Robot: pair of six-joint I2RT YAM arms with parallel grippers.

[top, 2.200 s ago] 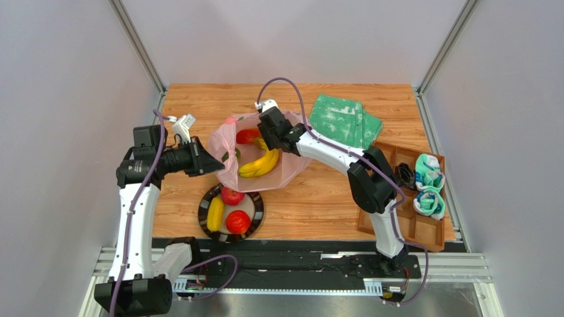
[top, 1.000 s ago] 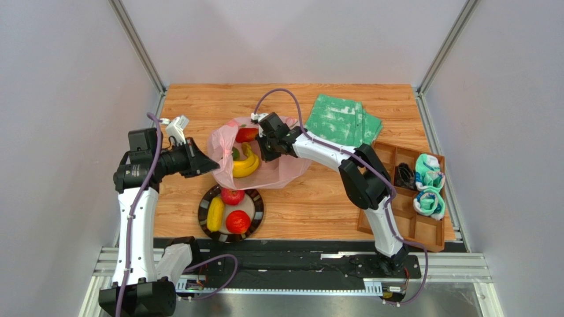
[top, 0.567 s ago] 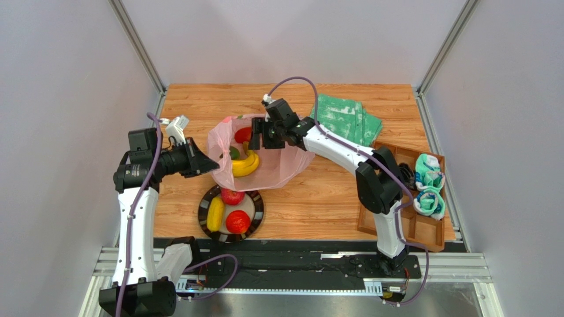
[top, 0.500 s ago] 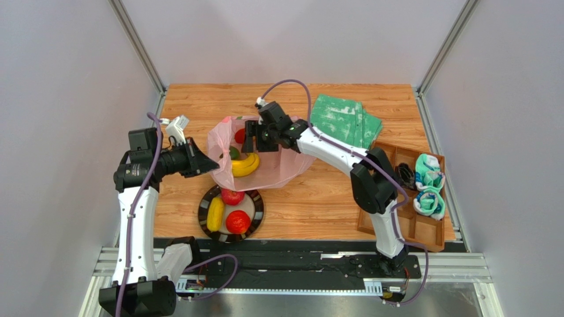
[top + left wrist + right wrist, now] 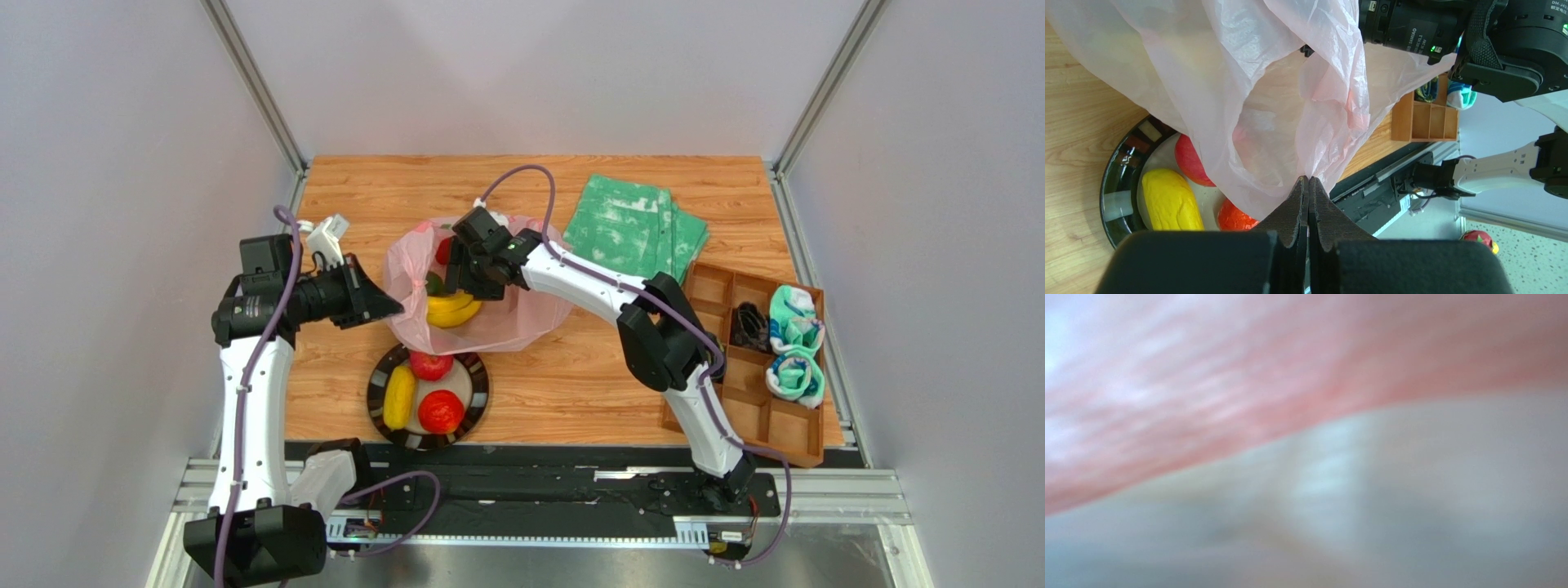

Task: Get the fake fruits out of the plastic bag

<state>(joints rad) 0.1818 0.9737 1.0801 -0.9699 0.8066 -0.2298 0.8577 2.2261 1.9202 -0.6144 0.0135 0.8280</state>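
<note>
Centre left of the overhead view: pink plastic bag (image 5: pixel 530 314) with bananas (image 5: pixel 451 309) inside, pinched at its left edge by left gripper (image 5: pixel 1308 181), right gripper (image 5: pixel 471 267) dipped into its mouth, jaws partly open, black plate (image 5: pixel 480 390) of fruits (image 5: pixel 439 410) just below.

Overhead; both wrists close against plastic bag (image 5: pixel 534 312)

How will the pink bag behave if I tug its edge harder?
Probably floppy: the pink bag hangs in loose folds from the shut left hand. Likely thin and light, being translucent. A tug may drag it along, bananas inside.
</note>
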